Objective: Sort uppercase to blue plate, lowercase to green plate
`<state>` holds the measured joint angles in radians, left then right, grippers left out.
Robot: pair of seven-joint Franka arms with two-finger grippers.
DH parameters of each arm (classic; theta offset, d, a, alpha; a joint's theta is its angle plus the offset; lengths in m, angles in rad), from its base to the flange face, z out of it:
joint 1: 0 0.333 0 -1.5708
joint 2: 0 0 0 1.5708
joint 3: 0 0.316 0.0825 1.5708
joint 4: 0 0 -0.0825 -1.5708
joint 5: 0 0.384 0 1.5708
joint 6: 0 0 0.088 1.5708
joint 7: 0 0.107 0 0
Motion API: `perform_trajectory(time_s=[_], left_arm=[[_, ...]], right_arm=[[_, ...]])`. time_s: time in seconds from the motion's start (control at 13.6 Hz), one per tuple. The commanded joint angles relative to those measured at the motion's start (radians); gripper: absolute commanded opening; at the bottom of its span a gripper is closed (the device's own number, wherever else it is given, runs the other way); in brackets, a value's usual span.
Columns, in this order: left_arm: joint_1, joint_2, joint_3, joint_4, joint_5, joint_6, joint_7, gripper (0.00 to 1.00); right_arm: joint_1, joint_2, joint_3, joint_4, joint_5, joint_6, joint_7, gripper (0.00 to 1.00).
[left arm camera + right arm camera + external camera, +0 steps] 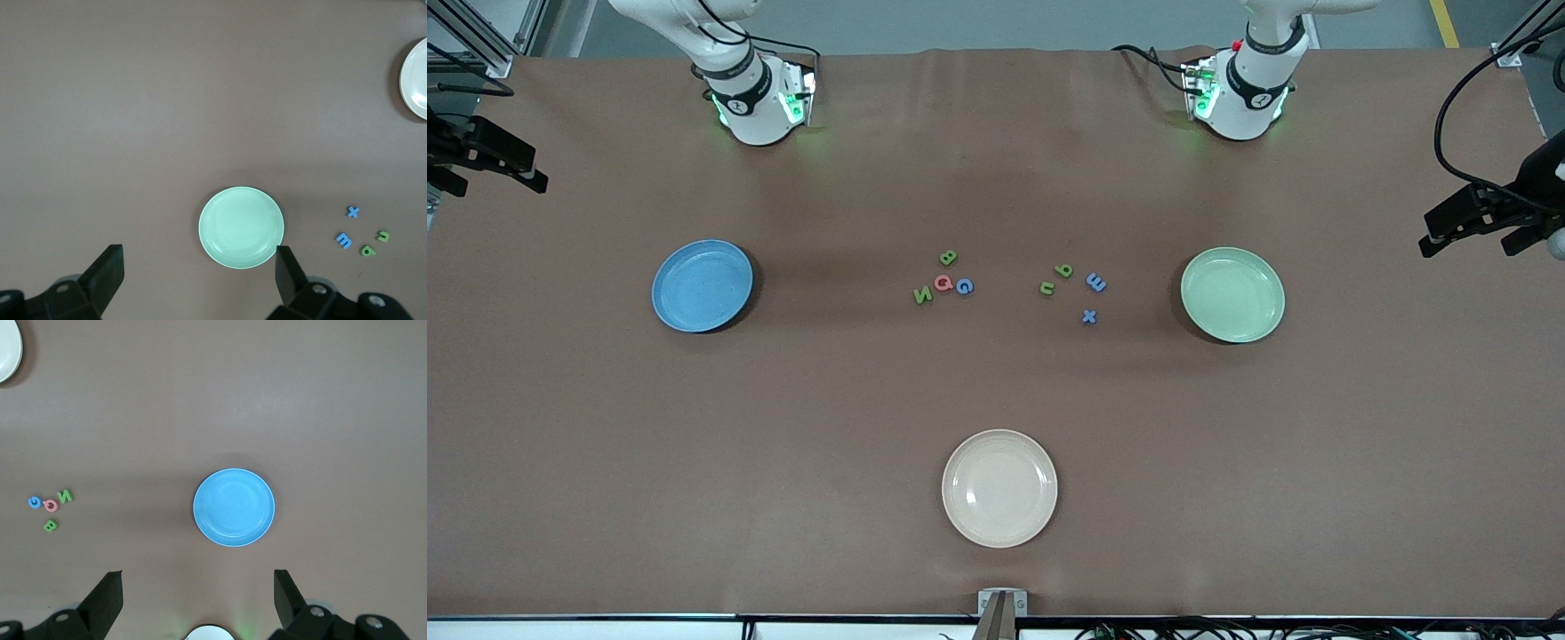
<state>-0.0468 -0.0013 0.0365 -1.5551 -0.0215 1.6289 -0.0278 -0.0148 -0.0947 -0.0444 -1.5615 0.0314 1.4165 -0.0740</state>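
Front view shows big letters [943,281] and small letters [1074,286] on the desk [996,391] between the blue plate [702,285] and green plate [1232,294]. Left gripper [199,270] and right gripper [198,593] wait high up, wide open, holding nothing.

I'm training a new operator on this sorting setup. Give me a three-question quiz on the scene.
1. True or false: the blue plate already holds a letter.
2. Which plate lies nearest the front camera? A) green plate B) cream plate C) blue plate
3. Fill in: the red Q lies between the green N and the blue ___.

Key: 1 false. 2 B. 3 G.
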Motion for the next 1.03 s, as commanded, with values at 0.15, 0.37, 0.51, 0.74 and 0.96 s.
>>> perform_trajectory(time_s=[0.15,0.37,0.51,0.74,0.96], left_arm=[[0.007,-0.002,-0.003,0.006,-0.017,-0.012,-0.001,1.0],[0.015,0.0,-0.003,0.0,-0.017,-0.012,-0.001,1.0],[0.019,0.001,-0.003,-0.005,-0.017,-0.052,0.0,1.0],[0.002,0.007,-0.012,-0.052,-0.04,-0.089,-0.006,1.0],[-0.005,0.033,-0.046,-0.071,-0.129,-0.084,-0.052,1.0]], right_arm=[[0.01,-0.026,-0.002,-0.02,-0.002,-0.001,-0.007,1.0],[0.01,-0.026,-0.002,-0.019,-0.002,-0.001,-0.007,1.0],[0.01,-0.023,-0.003,-0.012,-0.001,-0.002,-0.006,1.0],[0.009,-0.02,-0.003,-0.011,0.002,-0.002,-0.001,1.0],[0.009,-0.017,-0.005,-0.002,0.002,-0.002,0.0,1.0]])
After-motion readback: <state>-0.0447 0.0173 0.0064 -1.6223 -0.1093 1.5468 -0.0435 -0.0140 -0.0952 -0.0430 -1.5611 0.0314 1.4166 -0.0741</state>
